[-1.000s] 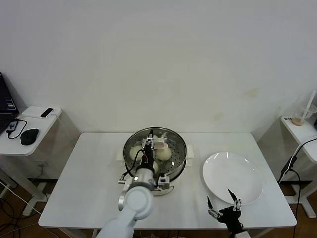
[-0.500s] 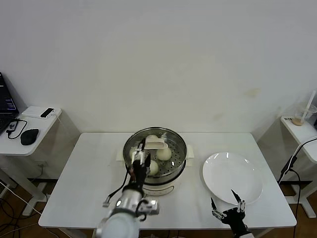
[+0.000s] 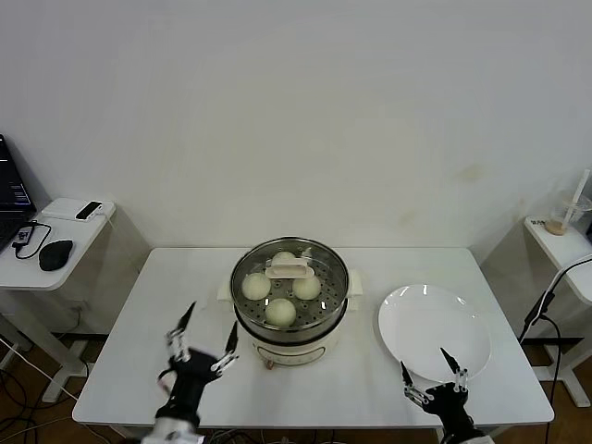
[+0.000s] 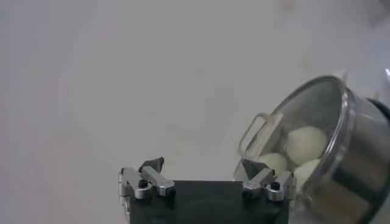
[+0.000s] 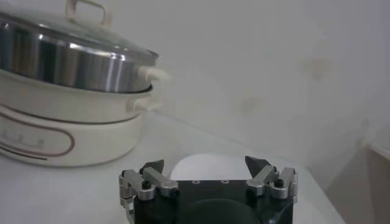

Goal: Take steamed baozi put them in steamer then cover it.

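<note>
The steamer (image 3: pixel 289 335), a shiny steel pot on a cream base, stands mid-table with its glass lid (image 3: pixel 324 270) resting on it. Several cream-white steamed baozi (image 3: pixel 280 312) show through the glass. My left gripper (image 3: pixel 209 329) hangs open and empty over the table in front of the steamer and to its left, apart from it. In the left wrist view the gripper (image 4: pixel 203 165) is open, with the steamer (image 4: pixel 356 170) and baozi (image 4: pixel 306 143) off to one side. My right gripper (image 3: pixel 428 372) is open at the table's front edge; its wrist view shows the gripper (image 5: pixel 205 164) empty.
A bare white plate (image 3: pixel 435 331) lies right of the steamer, just beyond my right gripper, and shows in the right wrist view as the plate (image 5: pixel 183 164). Side tables flank the table: mouse and phone (image 3: pixel 55 252) on the left, a cup (image 3: pixel 558 222) on the right.
My left gripper opened off the lid's handle and drew back from above the steamer to the table's front left. The lid stays on the steamer. The right gripper rose slightly.
</note>
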